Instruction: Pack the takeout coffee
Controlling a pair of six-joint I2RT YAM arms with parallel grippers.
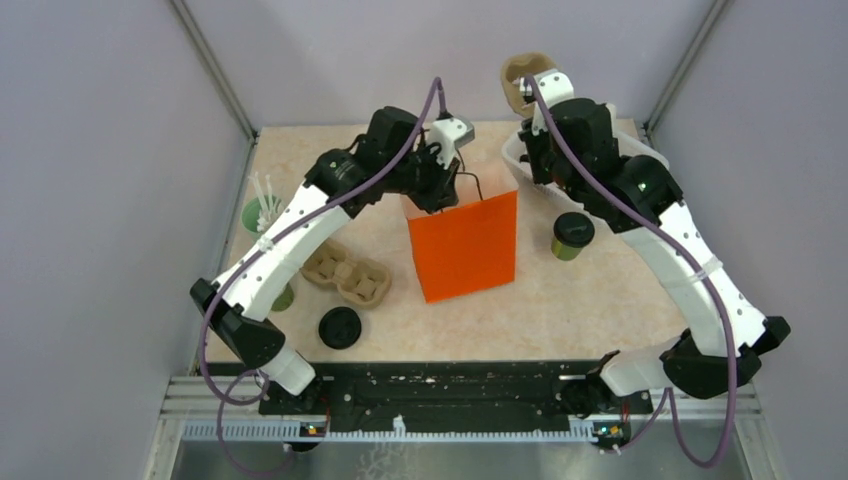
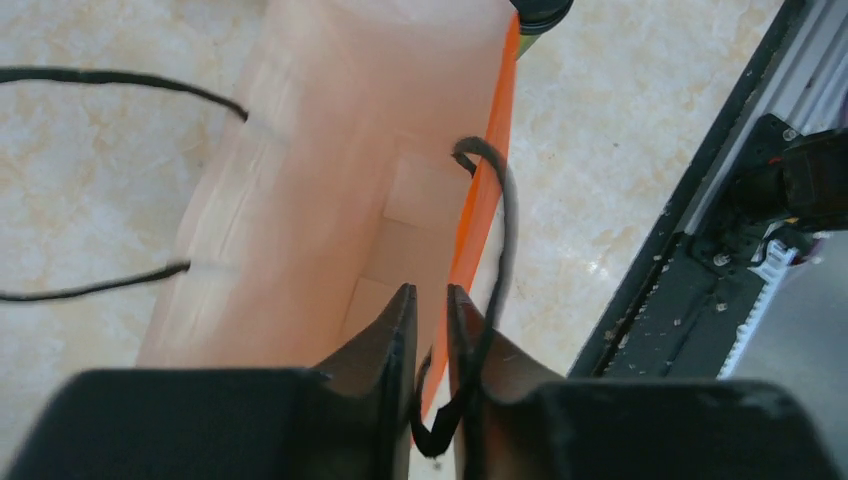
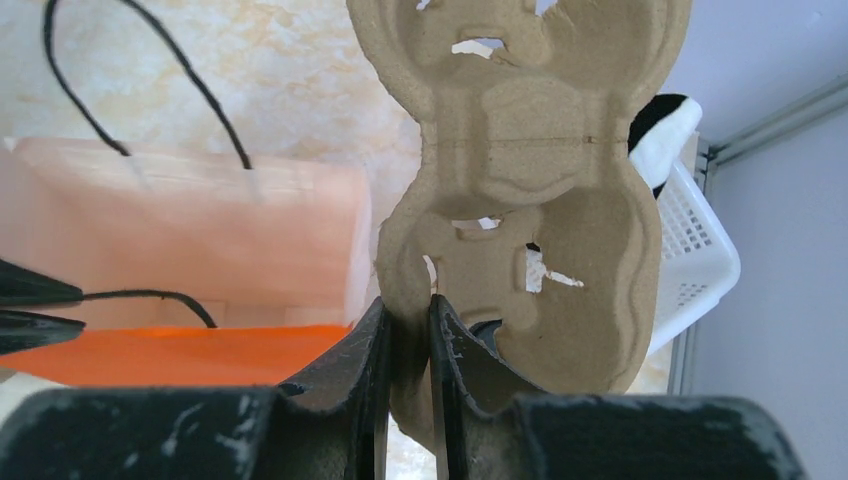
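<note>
The takeout coffee (image 1: 572, 235), a small green cup with a black lid, stands on the table right of the orange paper bag (image 1: 463, 248). Its lid edge shows at the top of the left wrist view (image 2: 541, 13). My left gripper (image 1: 440, 196) is slightly open and opening at the bag's front rim, with the black handle cord (image 2: 497, 250) at the jaws, and the bag is open. My right gripper (image 1: 537, 98) is shut on a brown cardboard cup carrier (image 3: 530, 190) and holds it in the air behind the bag, above the white basket.
A second cardboard carrier (image 1: 346, 276) and a loose black lid (image 1: 340, 327) lie left of the bag. A green cup with white sticks (image 1: 262, 213) and another green cup (image 1: 284, 297) stand at the far left. A white basket (image 1: 524, 160) sits at the back right.
</note>
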